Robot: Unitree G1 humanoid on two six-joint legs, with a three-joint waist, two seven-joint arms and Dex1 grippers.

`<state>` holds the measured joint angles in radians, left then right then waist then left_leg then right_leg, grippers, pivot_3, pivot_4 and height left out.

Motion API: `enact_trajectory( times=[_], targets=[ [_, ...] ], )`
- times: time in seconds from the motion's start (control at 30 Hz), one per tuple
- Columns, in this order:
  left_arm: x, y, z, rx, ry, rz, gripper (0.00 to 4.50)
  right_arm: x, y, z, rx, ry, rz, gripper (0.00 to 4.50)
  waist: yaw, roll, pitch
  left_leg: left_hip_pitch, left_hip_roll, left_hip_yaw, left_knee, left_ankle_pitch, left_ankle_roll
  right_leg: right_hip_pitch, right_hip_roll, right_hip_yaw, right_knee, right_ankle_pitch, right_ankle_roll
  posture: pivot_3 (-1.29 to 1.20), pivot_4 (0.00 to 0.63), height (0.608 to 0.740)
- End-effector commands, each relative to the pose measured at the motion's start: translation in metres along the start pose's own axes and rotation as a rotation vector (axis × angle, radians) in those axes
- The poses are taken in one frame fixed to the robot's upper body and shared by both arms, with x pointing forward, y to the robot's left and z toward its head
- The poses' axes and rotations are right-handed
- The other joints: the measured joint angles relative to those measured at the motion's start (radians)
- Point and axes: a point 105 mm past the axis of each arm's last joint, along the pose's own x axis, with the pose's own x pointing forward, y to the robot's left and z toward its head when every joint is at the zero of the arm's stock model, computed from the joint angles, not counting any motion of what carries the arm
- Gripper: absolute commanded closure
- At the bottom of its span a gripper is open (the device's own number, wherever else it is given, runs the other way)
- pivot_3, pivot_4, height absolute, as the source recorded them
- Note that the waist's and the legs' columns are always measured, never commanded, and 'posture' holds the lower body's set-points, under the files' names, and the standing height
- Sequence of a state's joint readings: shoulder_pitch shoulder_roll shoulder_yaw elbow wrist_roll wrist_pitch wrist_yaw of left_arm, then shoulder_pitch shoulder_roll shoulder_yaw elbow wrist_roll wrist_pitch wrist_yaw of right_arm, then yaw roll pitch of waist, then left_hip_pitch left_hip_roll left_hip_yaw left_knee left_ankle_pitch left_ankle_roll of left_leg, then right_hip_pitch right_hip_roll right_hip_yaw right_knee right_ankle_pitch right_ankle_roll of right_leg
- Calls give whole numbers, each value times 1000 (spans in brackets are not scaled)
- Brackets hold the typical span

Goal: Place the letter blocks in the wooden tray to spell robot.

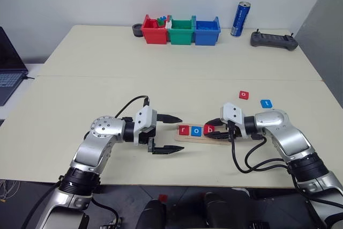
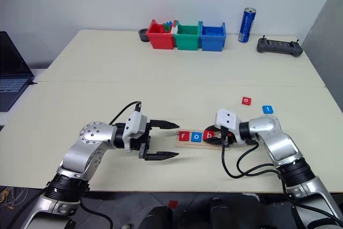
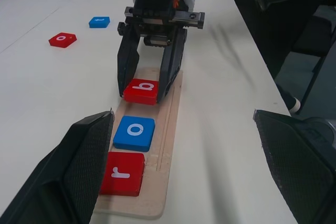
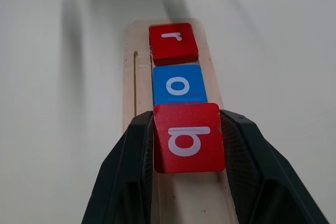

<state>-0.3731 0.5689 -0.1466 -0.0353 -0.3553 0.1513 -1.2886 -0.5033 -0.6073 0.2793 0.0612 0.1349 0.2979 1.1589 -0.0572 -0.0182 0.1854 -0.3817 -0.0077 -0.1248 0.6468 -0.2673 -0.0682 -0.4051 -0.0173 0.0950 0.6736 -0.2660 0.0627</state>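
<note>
My fingers (image 4: pixel 131 182) look like matt black plastic with a fine rough grain. The red b block (image 4: pixel 188 137) seems smooth, perhaps painted; the wooden tray (image 3: pixel 170 124) is pale, unvarnished-looking wood.

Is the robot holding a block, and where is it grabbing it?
Yes. The right gripper pinches the red b block by its two side edges, over the wooden tray. The left gripper holds nothing.

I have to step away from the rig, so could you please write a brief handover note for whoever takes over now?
Right gripper: fingers shut on the red b block, held over the wooden tray next to the blue o block.
Left gripper: open, empty, beside the tray's left end.
Done: red r block and blue o in the tray.
Left: release b, then place the red o block and blue t block, both on the table.
</note>
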Motion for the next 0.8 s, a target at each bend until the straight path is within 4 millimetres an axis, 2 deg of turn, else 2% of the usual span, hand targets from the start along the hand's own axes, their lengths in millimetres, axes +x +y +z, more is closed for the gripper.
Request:
enact_trajectory(
  times=[0.03, 0.8],
  targets=[
    [-4, 6, 11, 37, -20, 15, 0, -1, -4, 10, -48, -14, -2, 3039, 0, 0, 0, 0, 0, 0, 0, 0, 0, 0, 0, 0, 0, 0, 0, 0, 150, 740],
    [-2, 8, 10, 45, -17, 8, 0, 2, -2, 9, -39, -12, 8, 3039, -1, 0, 0, 0, 0, 0, 0, 0, 0, 0, 0, 0, 0, 0, 0, 0, 150, 740]
  ],
)
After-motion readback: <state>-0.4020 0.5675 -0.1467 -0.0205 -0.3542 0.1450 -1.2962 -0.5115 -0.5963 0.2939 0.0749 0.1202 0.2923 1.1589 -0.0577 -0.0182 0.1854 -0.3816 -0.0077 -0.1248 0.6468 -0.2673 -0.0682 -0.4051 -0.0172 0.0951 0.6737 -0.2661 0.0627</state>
